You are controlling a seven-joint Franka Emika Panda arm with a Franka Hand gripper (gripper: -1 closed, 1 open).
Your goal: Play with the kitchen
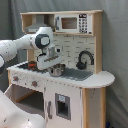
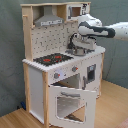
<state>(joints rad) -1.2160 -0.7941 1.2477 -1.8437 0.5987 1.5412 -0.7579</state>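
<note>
- Kitchen (image 1: 75, 92): you have one toy unit, white and light wood, standing on the floor before a grey backdrop in both exterior views
- One black stovetop (image 2: 52, 59) with red rings, one grey sink (image 1: 75, 74), one black faucet (image 1: 85, 57), one hood (image 2: 48, 20), one microwave (image 1: 70, 23)
- Oven door (image 2: 70, 103) hangs open in the second exterior view
- One metal pot (image 1: 56, 70) is at the sink
- Gripper (image 1: 48, 60) is at the pot; you cannot tell how its fingers stand
- No writing can be read
</note>
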